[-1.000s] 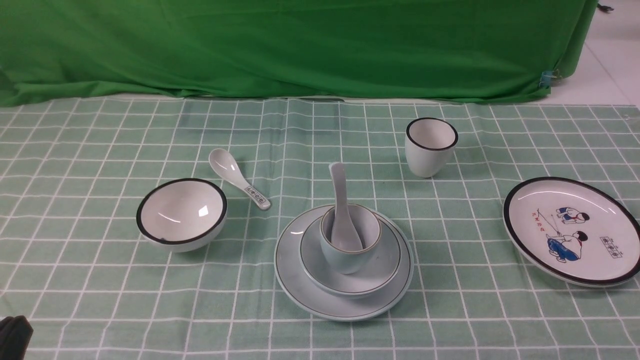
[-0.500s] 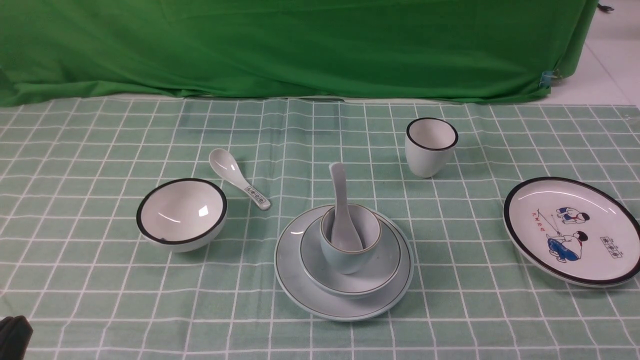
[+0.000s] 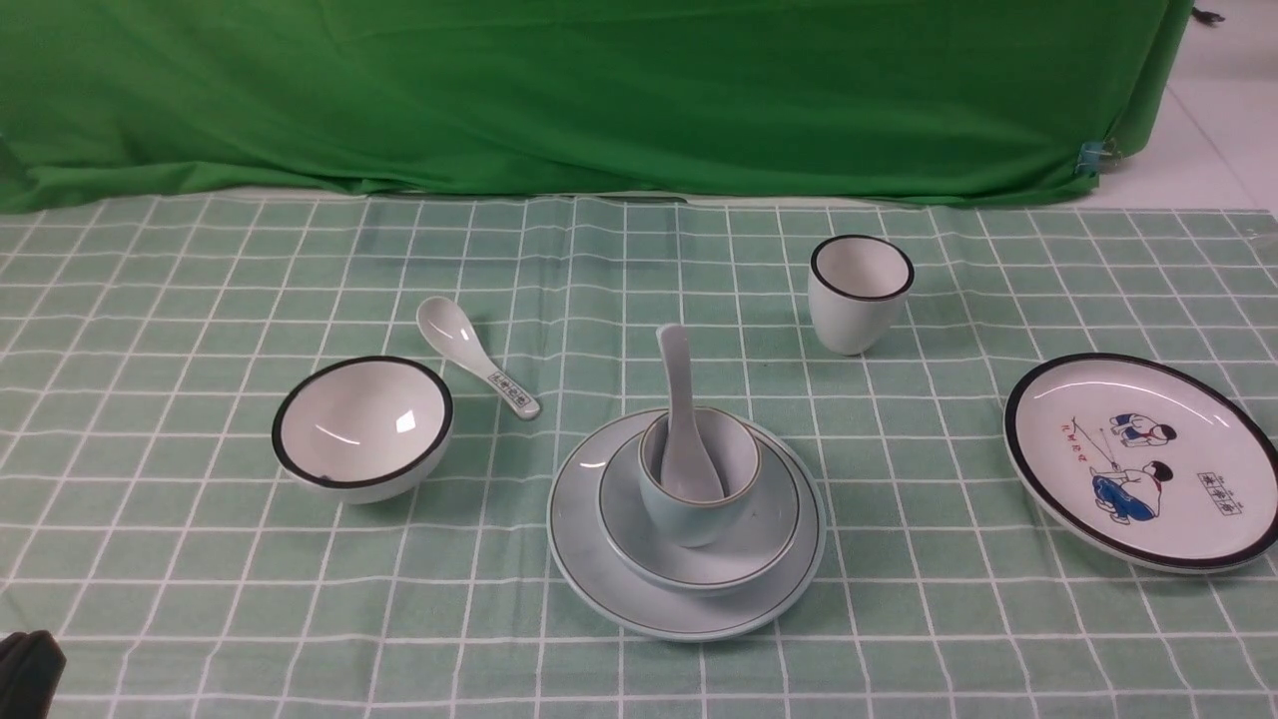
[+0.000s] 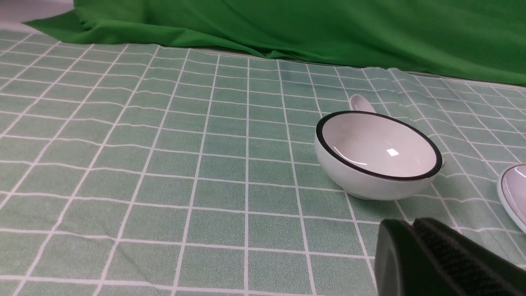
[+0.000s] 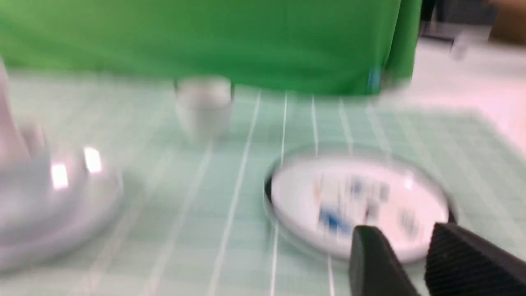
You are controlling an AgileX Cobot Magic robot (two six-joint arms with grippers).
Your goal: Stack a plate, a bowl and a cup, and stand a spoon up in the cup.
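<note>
A tabletop (image 3: 150,559) under a pale green cloth with a white grid carries several white dishes. Take the black-rimmed white bowl (image 3: 362,427) as the landmark. Just behind it to its right lies a white spoon (image 3: 475,358) with printed marks on its handle, its scoop pointing away from the camera. Well to the bowl's right and farther back stands a white cup (image 3: 860,293) with a black rim. Farthest right sits a black-rimmed white plate (image 3: 1143,459) with cartoon figures. A green curtain (image 3: 599,90) hangs behind everything.
</note>
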